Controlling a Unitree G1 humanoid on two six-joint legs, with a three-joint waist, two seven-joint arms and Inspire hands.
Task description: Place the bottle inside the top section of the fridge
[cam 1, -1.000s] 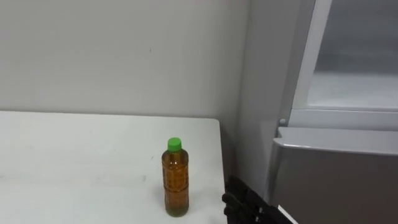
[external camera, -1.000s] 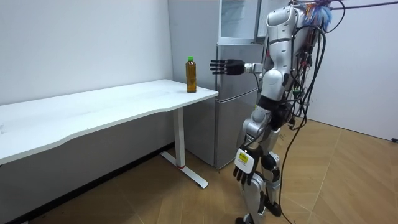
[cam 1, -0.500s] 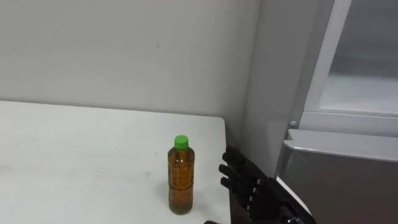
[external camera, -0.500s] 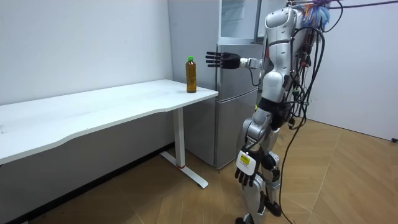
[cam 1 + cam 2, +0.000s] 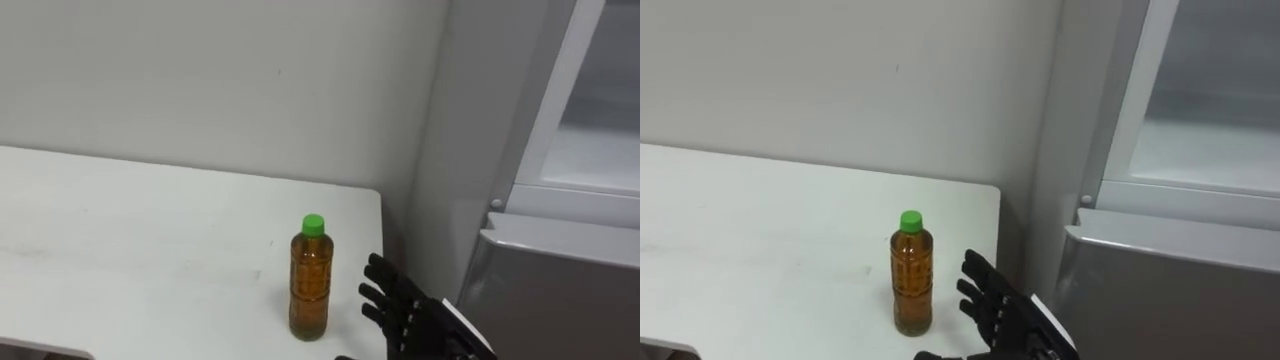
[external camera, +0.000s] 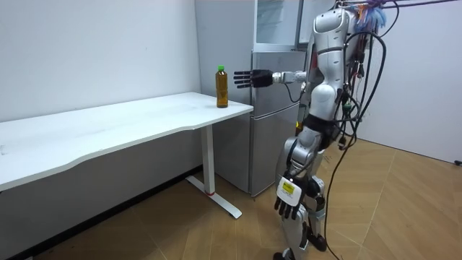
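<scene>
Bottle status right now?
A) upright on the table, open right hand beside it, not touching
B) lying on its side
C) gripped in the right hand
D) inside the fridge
A: the bottle stands upright near the corner of the white table, and the right hand is just to its right, fingers straight, with a visible gap between them.

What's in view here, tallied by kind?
Amber plastic bottle with green cap: 1
White flat-topped table: 1
Tall grey fridge: 1
Black robot hands: 2 (right hand beside the bottle, left hand hanging low)
Total: 5
</scene>
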